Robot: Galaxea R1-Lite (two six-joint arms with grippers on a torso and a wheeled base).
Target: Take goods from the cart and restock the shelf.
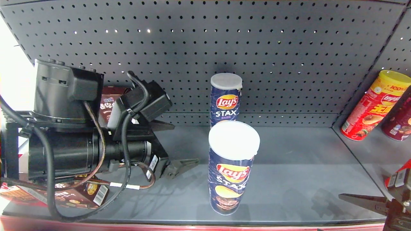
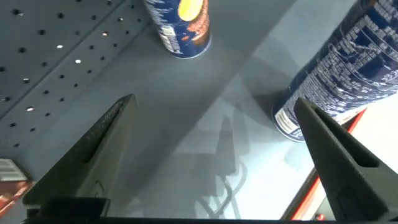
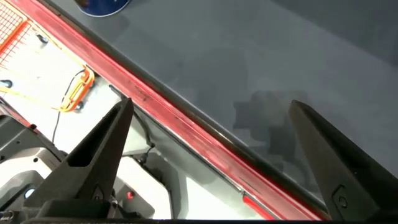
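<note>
Two blue chip cans with white lids stand upright on the grey shelf: one at the back against the pegboard, one near the front edge. My left gripper hovers just left of the cans, open and holding nothing. In the left wrist view the left gripper frames bare shelf, with the back can and front can ahead. My right gripper is open and holds nothing over the shelf's red front edge; one of its fingers shows at the lower right.
A red-and-yellow can and a dark red can stand in the neighbouring bay on the right. Brown snack boxes lie at the shelf's left end behind my left arm. Open shelf floor lies between the blue cans and the right divider.
</note>
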